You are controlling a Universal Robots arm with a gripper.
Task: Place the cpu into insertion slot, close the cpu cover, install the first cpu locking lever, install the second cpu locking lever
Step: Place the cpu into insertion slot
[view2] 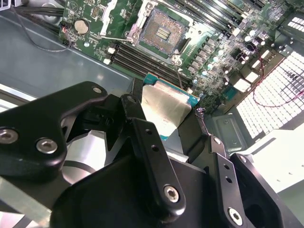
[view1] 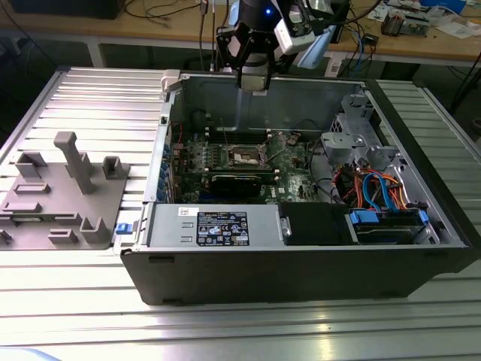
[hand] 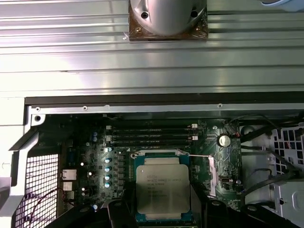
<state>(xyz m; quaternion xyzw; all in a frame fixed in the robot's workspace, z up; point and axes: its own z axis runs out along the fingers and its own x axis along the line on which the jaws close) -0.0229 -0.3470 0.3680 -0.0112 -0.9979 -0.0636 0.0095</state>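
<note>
- The gripper [view1: 252, 79] is hovering over the far wall of the open computer case [view1: 301, 274], above the green motherboard [view1: 289, 162].
- In the second wrist view the gripper [view2: 165, 110] is pinching the cpu [view2: 164, 102] by two opposite edges, with one black finger [view2: 147, 142] pressing on one side and the other on the opposite side.
- The cpu is showing its silver-grey top, and a green-blue edge is peeking out at the far end.
- In the first wrist view the cpu [hand: 161, 187] is sitting between the fingertips of the gripper [hand: 161, 213], lid facing the camera, in front of the board.
- The insertion slot [view2: 161, 31] is lying uncovered, its grey-gold contact field showing inside the metal rim; the cpu is hanging well apart from it, not seated.
- In the exterior view the insertion slot [view1: 246, 156] is sitting near the middle of the board, below the gripper.
- A thin wire lever [view2: 116, 38] is lying out beside the slot's rim.
- Long black memory slots [view2: 137, 59] are running just beside the slot, and a coin cell battery [view2: 81, 26] is sitting further off.
- A grey fixture block [view1: 64, 188] is standing on the ribbed aluminium table [view1: 98, 98], towards the exterior view's left of the case.
</note>
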